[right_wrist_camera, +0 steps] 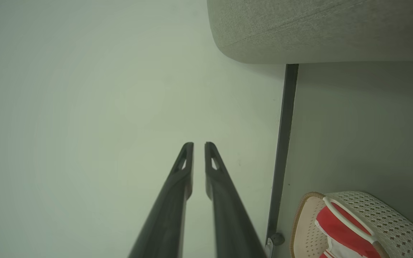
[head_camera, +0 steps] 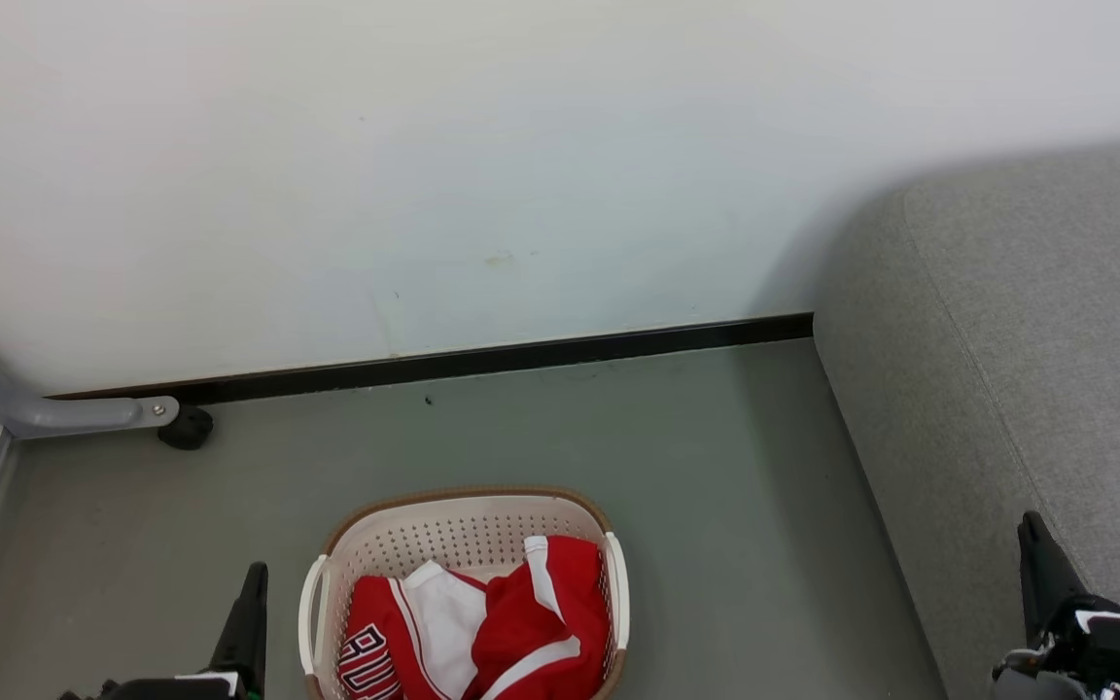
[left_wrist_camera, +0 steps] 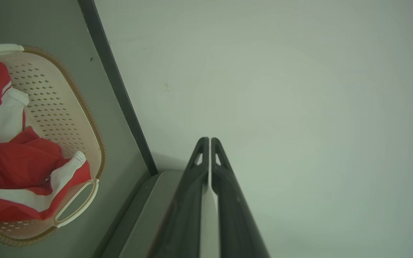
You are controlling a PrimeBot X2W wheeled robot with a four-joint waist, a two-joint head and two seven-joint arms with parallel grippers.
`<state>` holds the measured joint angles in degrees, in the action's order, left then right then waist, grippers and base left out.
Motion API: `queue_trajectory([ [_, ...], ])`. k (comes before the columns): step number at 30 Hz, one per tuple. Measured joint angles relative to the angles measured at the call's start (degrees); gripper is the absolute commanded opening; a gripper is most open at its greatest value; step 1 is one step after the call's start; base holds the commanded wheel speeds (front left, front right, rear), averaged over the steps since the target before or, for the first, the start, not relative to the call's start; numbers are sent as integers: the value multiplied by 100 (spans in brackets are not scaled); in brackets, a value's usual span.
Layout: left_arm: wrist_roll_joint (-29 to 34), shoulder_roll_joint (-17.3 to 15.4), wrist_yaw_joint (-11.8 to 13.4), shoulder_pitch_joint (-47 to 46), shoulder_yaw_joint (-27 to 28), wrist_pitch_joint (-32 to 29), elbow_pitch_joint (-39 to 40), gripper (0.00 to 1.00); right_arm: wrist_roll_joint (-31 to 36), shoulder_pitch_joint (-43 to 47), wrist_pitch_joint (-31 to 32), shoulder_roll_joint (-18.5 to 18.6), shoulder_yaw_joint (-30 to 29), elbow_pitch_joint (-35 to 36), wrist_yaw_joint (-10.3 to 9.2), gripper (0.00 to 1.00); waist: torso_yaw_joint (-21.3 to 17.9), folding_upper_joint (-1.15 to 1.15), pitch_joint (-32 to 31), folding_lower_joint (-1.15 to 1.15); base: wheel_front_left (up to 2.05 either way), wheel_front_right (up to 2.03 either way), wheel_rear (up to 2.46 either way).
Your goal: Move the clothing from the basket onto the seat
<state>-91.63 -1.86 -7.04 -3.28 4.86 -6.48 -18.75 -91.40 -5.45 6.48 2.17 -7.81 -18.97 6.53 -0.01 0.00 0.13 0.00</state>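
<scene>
Biggest thing we see is the pale wall point(head_camera: 424, 146), then the grey sofa point(head_camera: 1056, 340) running down the right side, and the grey-green floor point(head_camera: 618, 437) between them. The cream perforated laundry basket point(head_camera: 453, 530) sits on the floor near the bottom of the head view, well apart from the sofa, and the red and white basketball clothing point(head_camera: 521, 622) is bunched up inside it. The left gripper point(left_wrist_camera: 209, 140) hangs just left of the basket, its fingers pressed together on nothing. The right gripper point(right_wrist_camera: 199, 145) is over by the sofa, all but closed with a sliver of a gap, empty too. A black baseboard point(head_camera: 521, 355) lines the wall, with a small black caster point(head_camera: 186, 428) beside it.
</scene>
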Motion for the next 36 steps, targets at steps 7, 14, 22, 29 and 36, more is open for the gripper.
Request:
queue_trajectory([
  [7,0,38,4,168,-5,3,-234,100,18,158,-7,-78,60,-224,-5,100,2,0,12,0,0,0,0],
  [14,12,35,4,94,-5,103,-316,100,133,-7,-71,-76,187,-307,-5,100,3,0,25,0,0,0,0],
  [22,223,-4,3,-122,-82,242,-428,100,421,-252,-187,-52,426,-417,-4,100,4,0,45,0,0,0,0],
  [29,522,-83,3,-257,-264,453,-528,100,756,-471,-313,43,725,-559,-4,100,9,0,58,0,0,0,0],
  [36,1003,-220,3,-378,-532,667,-679,100,1267,-721,-565,192,1151,-751,-3,100,20,0,73,0,0,0,0],
])
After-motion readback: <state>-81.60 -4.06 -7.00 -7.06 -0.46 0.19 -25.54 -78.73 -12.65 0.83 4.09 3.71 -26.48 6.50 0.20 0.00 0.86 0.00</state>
